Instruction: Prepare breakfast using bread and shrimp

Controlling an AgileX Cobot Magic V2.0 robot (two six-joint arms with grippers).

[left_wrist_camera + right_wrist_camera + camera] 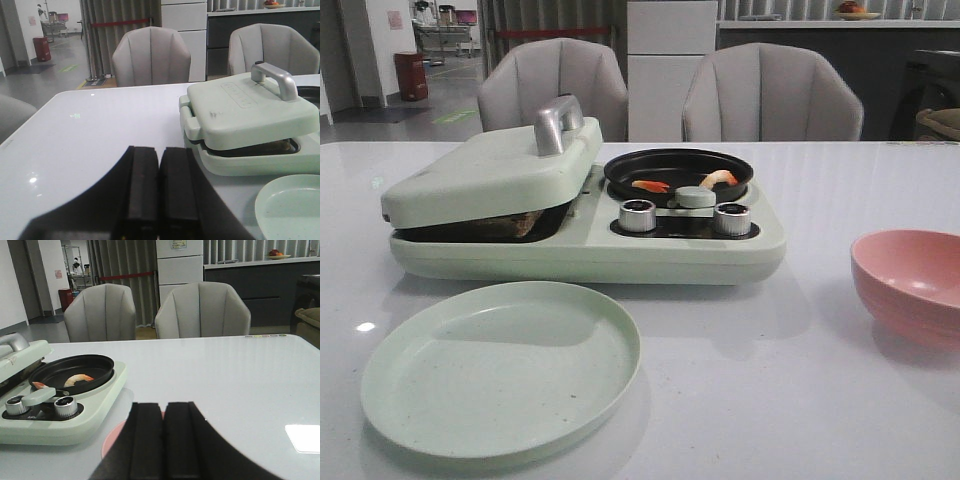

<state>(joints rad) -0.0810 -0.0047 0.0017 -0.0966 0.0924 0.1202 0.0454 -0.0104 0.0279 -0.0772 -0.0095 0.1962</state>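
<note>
The bread (510, 225) shows only as a brown edge in the gap under the nearly closed lid (490, 170) of the pale green breakfast maker; it also shows in the left wrist view (280, 146). Two shrimp (650, 185) (718, 179) lie in the black pan (678, 165) on the maker's right side; one shrimp (77, 380) is plain in the right wrist view. My left gripper (159, 150) is shut and empty, left of the maker. My right gripper (165, 405) is shut and empty, right of the maker, above the pink bowl. Neither gripper is in the front view.
A pale green plate (500, 370) lies in front of the maker. A pink bowl (910, 285) stands at the right. Two silver knobs (638, 215) sit on the maker's front. Two grey chairs (770, 95) stand behind the table.
</note>
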